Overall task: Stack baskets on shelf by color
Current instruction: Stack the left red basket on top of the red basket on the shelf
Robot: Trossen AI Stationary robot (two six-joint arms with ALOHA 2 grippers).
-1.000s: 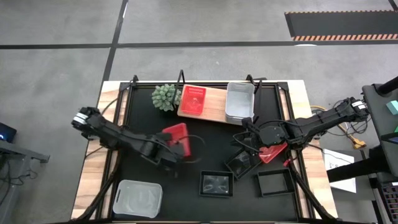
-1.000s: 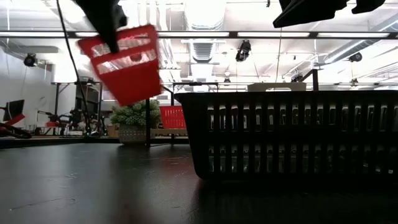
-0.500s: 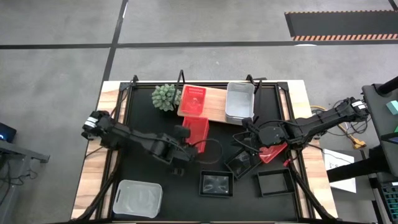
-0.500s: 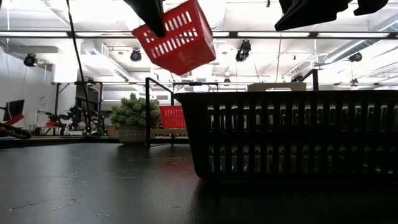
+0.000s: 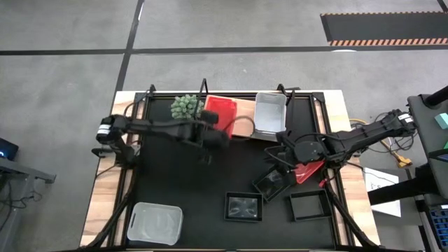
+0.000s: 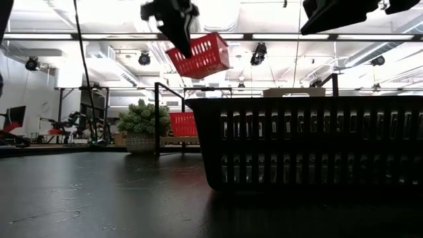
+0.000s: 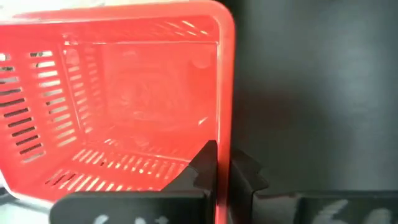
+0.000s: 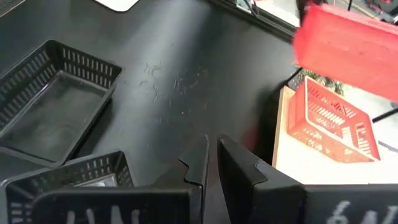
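Above shelf left end: red basket hangs in air, wall pinched by closed left gripper, over second red basket lying on board. Beside plant. White baskets on shelf right end. Right gripper is empty; third red basket is beside black baskets.

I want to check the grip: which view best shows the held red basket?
Left wrist view: the red basket fills it, wall pinched by the left gripper. Low view shows it hanging aloft; high view partly hides it under the arm; right wrist shows only its underside.
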